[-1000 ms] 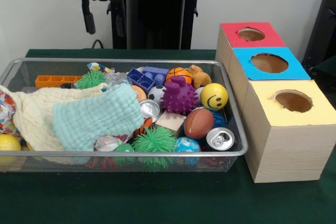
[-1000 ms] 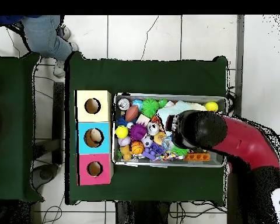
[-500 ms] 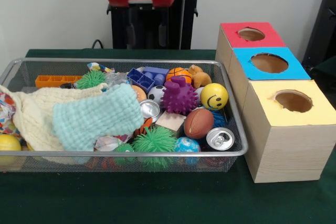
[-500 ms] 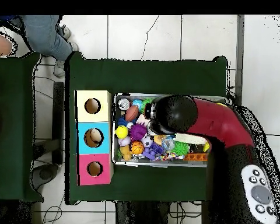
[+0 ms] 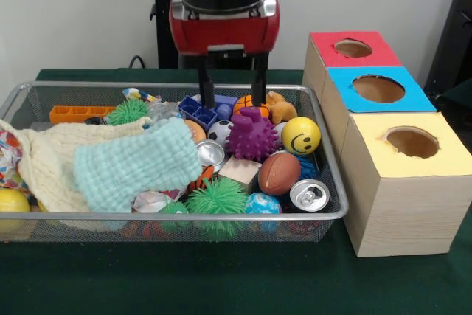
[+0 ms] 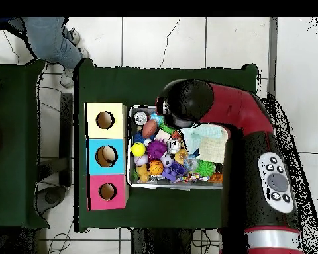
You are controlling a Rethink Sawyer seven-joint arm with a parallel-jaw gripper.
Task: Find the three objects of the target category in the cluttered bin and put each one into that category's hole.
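Observation:
My gripper (image 5: 234, 102) hangs open over the front of the wire bin (image 5: 88, 85), with nothing between its fingers (image 5: 208, 92). Its tips show against the blue block tray (image 5: 198, 111) and the small basketball (image 5: 252, 103), but are high above the bin, nearer the front than the purple spiky ball (image 5: 251, 136). Nearby lie a soccer ball (image 5: 219, 132), a yellow smiley ball (image 5: 301, 136), a brown football (image 5: 279, 173), a globe ball (image 5: 262, 203), a can (image 5: 307, 195) and a green spiky ball (image 5: 216, 200). In the overhead view the arm (image 6: 188, 102) hides the gripper and much of the bin (image 6: 168, 186).
Three boxes with holes stand beside the bin: red (image 5: 352, 49), blue (image 5: 377, 88), yellow (image 5: 409, 142). A mint cloth (image 5: 136, 161) and a cream cloth (image 5: 44, 160) cover the bin's other half. An orange tray (image 5: 74, 113) lies at the back. A person's legs (image 6: 52, 40) show at a corner.
The arm has swung across the bin toward the boxes' side, and the gripper has moved sideways and forward to above the front of the bin, fingers open.

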